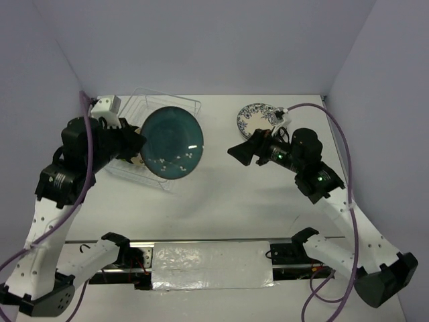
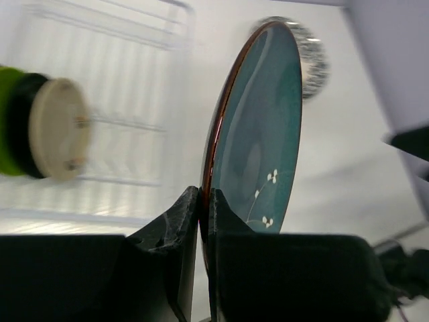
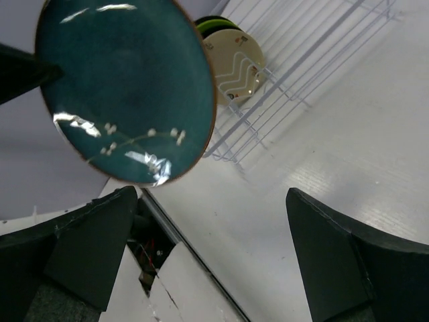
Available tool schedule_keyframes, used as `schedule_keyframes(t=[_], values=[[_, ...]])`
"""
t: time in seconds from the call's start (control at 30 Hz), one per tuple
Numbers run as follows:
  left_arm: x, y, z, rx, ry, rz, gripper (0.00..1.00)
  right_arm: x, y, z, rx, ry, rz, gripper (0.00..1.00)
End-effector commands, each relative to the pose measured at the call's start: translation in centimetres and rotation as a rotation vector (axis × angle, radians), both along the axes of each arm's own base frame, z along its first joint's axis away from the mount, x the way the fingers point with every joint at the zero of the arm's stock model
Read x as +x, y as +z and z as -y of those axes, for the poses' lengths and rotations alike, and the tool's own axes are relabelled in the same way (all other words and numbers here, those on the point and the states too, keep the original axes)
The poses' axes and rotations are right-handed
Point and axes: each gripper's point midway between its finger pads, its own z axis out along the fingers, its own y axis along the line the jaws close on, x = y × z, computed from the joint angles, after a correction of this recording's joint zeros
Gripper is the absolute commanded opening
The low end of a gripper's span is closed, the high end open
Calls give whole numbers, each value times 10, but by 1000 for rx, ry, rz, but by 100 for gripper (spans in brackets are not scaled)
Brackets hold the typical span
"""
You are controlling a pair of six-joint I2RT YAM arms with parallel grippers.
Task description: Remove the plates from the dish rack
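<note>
- The left claw [image 2: 204, 201] is pinched on the lower rim of the teal plate [image 2: 258, 134], one finger on its back and one on its face.
- In the left wrist view the plate stands on edge and rises straight out of the grip. Its brown rim runs up from the fingers [image 2: 175, 218].
- From above, the left claw [image 1: 134, 144] is at the plate's left edge. The teal plate [image 1: 173, 143] is held up with its face turned toward the right arm, and it covers the right end of the rack [image 1: 151, 97].
- The rack [image 2: 120, 40] lies behind and to the left of the held plate, on the counter [image 1: 268, 215].
- A cream plate [image 2: 60, 127] stands among the rack's tines, apart from the teal plate. A green rim [image 2: 5, 121] and a dark one show behind it, too blurred to count.
- The right claw [image 3: 211, 194] is spread wide and holds nothing.
- In its wrist view the teal plate [image 3: 127, 87] is in the upper left, beyond the fingertips and not between them. The cream plate [image 3: 234, 67] and the rack [image 3: 301, 60] lie behind it.
- From above, the right claw [image 1: 242, 151] points left toward the teal plate, with bare counter between them.
- A white plate with a blue floral rim lies flat on the counter just behind the right claw, outside the rack.
</note>
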Motion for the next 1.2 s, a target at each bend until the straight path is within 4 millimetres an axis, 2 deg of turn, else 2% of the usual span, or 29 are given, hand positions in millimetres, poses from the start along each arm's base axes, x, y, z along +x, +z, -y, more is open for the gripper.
schedule_keyframes(t=[0.0,0.03,0.07,0.1,0.17,0.2,0.27,0.3,0.37,0.4,0.43,0.47,0.5,0.57,0.63,0.67,0.7,0.73,0.77,0.8,0.83,0.87,0.93,1.0,1.03,1.07,1.1,1.13,1.17], values=[[-15,77,56,-365,-243,252,0,11,18,-14,17,47,57,99],[-17,88,61,-423,-270,285,0,14,13,-15,6,51,38,98],[-25,89,69,-450,-328,287,0,19,5,-19,-9,57,15,97],[-26,83,73,-484,-344,269,0,20,2,-20,-13,61,5,97],[-33,89,81,-521,-406,289,0,21,-4,-20,-21,63,2,96],[-32,83,83,-529,-413,278,0,20,-5,-21,-21,71,3,95],[-36,85,85,-556,-440,296,0,15,-9,-22,-3,97,-4,90],[-37,86,85,-563,-444,303,0,13,-6,-24,16,120,9,76],[-36,84,85,-569,-440,314,0,3,-5,-30,57,205,1,64],[-35,82,85,-568,-436,311,0,-1,-3,-33,82,238,8,53],[-32,80,85,-565,-433,303,0,-11,-4,-36,117,301,-24,46],[-29,76,86,-561,-429,296,0,-14,5,-38,147,334,16,36],[-28,77,87,-560,-432,307,0,-17,5,-40,162,357,6,19],[-20,72,89,-560,-428,300,0,-21,8,-40,181,387,2,19],[-16,69,90,-556,-426,296,1,-19,9,-39,188,384,-6,0],[-9,62,90,-545,-406,260,21,-13,6,-35,187,347,-25,0],[-5,55,88,-511,-382,236,37,-1,6,-24,191,287,-32,0],[9,47,80,-482,-299,213,78,9,2,-15,204,226,-72,0],[13,53,72,-434,-264,229,98,19,-5,-4,211,154,-120,0],[15,33,65,-387,-211,152,100,44,-9,23,233,15,-142,0],[24,28,50,-338,-118,146,100,53,-18,37,273,-58,-206,0],[22,21,40,-271,-75,109,100,72,-28,66,311,-199,-251,0],[23,21,15,-195,39,124,100,89,-35,92,327,-321,-258,0],[20,13,-4,-109,106,127,99,115,-46,138,351,-511,-267,0],[15,12,-12,-80,125,139,99,124,-48,150,361,-556,-263,0],[14,8,-21,-30,150,146,100,137,-61,161,366,-597,-291,0],[14,3,-24,-6,156,150,100,148,-61,176,383,-633,-293,0],[12,-11,-28,25,163,134,99,159,-59,182,394,-636,-273,0],[13,-20,-34,62,181,126,100,174,-81,187,392,-646,-329,0]])
